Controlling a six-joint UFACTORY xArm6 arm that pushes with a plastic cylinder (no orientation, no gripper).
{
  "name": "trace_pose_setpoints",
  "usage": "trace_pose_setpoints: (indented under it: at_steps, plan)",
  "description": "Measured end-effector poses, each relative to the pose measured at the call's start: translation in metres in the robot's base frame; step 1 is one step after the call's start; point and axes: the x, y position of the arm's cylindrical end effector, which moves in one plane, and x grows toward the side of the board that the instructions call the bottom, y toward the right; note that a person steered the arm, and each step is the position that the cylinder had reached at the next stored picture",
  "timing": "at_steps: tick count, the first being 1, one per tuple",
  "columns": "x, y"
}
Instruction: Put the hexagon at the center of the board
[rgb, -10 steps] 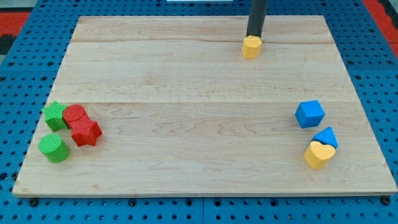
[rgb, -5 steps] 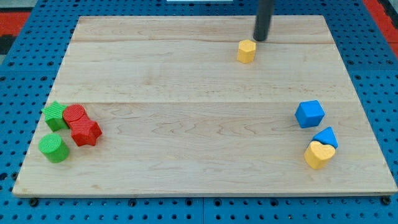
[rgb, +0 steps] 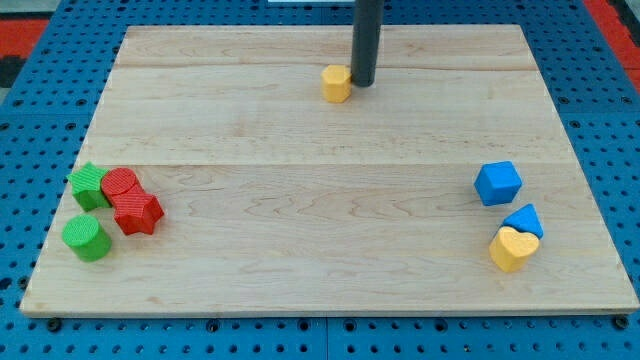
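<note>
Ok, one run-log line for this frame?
yellow hexagon: near the view's top, short of centre | my tip: touching hexagon's right side | other blocks: at left and right edges

— Do we find any writing, label, brand, number or sign to read here?

— No, we find none. The wooden board (rgb: 330, 230) shows us only plain grain, and the coloured blocks on it carry no letters or digits on the faces we can see.

— And the surroundings?

— The blue pegged desk (rgb: 40, 130) around the board is only rows of holes, and the dark rod bears no marking we can make out.
</note>
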Motion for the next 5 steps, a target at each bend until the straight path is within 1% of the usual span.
trace_pose_setpoints:
  at_steps: [1, 2, 3, 4, 5]
  plan:
    - [0.035, -0.029]
    - [0.002, 0.004]
    - [-0.048, 0.005]
    - [-0.043, -0.05]
    - [0.013, -0.035]
